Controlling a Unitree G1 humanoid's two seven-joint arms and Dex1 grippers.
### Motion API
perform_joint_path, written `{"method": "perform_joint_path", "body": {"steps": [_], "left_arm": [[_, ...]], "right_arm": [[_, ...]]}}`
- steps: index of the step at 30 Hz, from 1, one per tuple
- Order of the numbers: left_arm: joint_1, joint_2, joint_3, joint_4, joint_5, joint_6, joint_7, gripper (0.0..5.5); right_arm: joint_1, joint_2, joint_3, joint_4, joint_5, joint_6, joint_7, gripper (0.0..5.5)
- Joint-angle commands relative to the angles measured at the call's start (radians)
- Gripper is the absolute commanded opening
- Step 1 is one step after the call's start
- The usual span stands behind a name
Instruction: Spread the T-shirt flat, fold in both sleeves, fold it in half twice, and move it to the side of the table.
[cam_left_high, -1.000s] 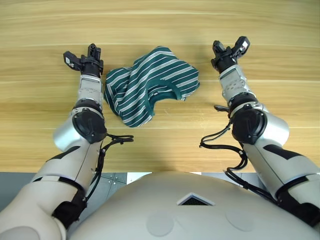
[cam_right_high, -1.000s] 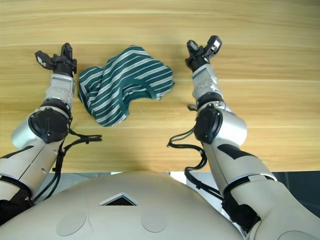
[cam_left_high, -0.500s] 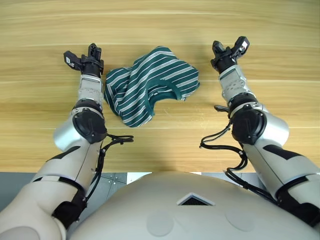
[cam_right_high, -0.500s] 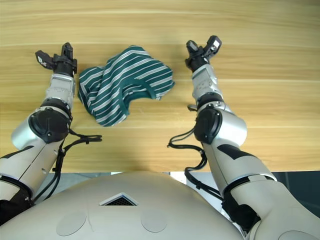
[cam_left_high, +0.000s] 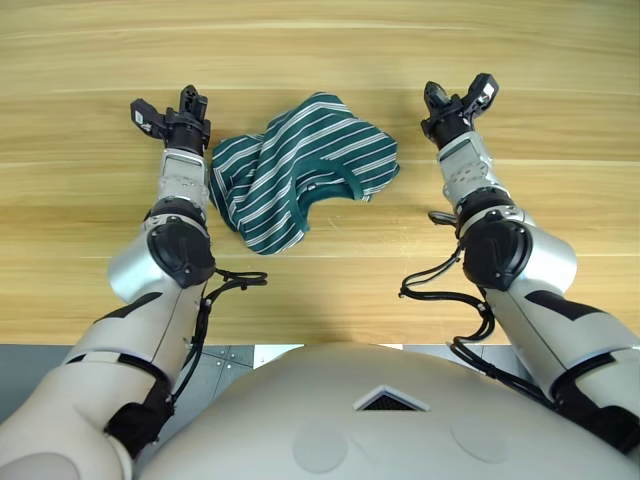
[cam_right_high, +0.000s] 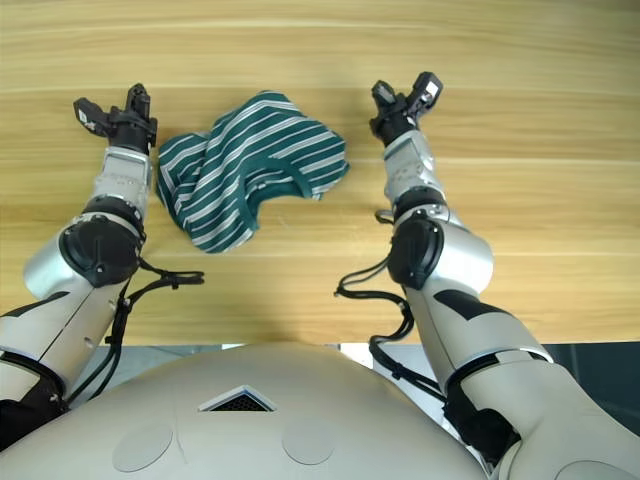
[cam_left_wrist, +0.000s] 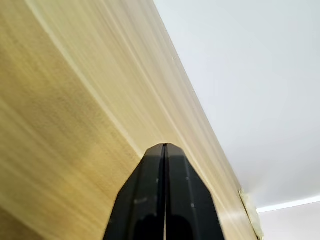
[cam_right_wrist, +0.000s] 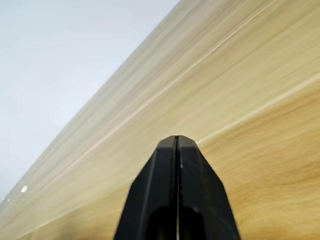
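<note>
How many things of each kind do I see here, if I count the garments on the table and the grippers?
Garments: 1 (T-shirt)
Grippers: 2 (left gripper, right gripper)
Total: 3

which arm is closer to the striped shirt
The left arm: its forearm lies right alongside the T-shirt's edge, while a wide strip of bare table separates the right arm from it.

The black two-fingered right gripper (cam_right_wrist: 176, 141) is seen with fingers pressed together above the light wooden plank table (cam_right_wrist: 250, 90); a pale wall (cam_right_wrist: 60, 50) lies beyond.
</note>
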Motion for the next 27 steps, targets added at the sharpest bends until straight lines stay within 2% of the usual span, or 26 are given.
{"method": "perform_joint_path", "body": {"steps": [1, 4, 7, 13, 16, 20, 23, 27], "left_arm": [[-0.009, 0.012, -0.075, -0.043, 0.053, -0.096, -0.227, 0.00], [0.037, 0.028, -0.201, -0.146, 0.126, -0.251, -0.534, 0.00], [0.162, 0.073, -0.364, -0.312, 0.234, -0.452, -0.749, 0.00], [0.413, 0.150, -0.601, -0.621, 0.353, -0.612, -0.878, 0.00], [0.528, 0.173, -0.718, -0.772, 0.411, -0.629, -0.877, 0.00], [0.581, 0.224, -0.830, -0.816, 0.585, -0.675, -0.771, 0.00], [0.547, 0.289, -0.863, -0.745, 0.713, -0.706, -0.651, 0.00], [0.494, 0.333, -0.884, -0.690, 0.727, -0.721, -0.574, 0.00]], "right_arm": [[0.032, 0.010, 0.068, -0.038, -0.036, -0.114, 0.247, 0.01], [0.080, -0.015, 0.242, -0.073, -0.202, -0.281, 0.327, 0.01], [0.149, -0.062, 0.434, -0.136, -0.384, -0.467, 0.382, 0.01], [0.213, -0.158, 0.632, -0.199, -0.544, -0.595, 0.413, 0.01], [0.212, -0.186, 0.683, -0.214, -0.575, -0.606, 0.414, 0.01], [0.206, -0.206, 0.771, -0.219, -0.654, -0.600, 0.358, 0.01], [0.229, -0.245, 0.870, -0.232, -0.757, -0.603, 0.314, 0.01], [0.326, -0.361, 0.935, -0.355, -0.748, -0.642, 0.419, 0.01]]}}
